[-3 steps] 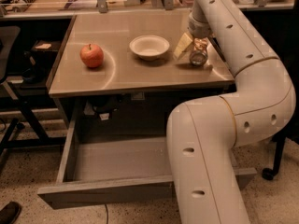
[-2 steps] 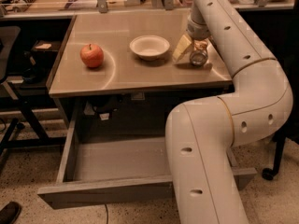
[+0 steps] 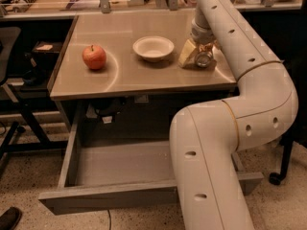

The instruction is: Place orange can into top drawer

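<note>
The orange can (image 3: 205, 59) sits on the right side of the tan table (image 3: 144, 78), with a round silver end facing me and a bit of orange label behind it. My gripper (image 3: 199, 51) is down on the can, at the end of the white arm that reaches over the table from the right. The top drawer (image 3: 110, 199) is pulled wide open below the table. It is grey and nothing shows inside it. My arm's big white elbow (image 3: 211, 166) hides the drawer's right part.
A red apple (image 3: 94, 56) lies on the table's left side. A white bowl (image 3: 153, 48) stands in the middle, just left of the gripper. Dark furniture legs (image 3: 19, 128) stand at the left, and a caster (image 3: 275, 178) at the right.
</note>
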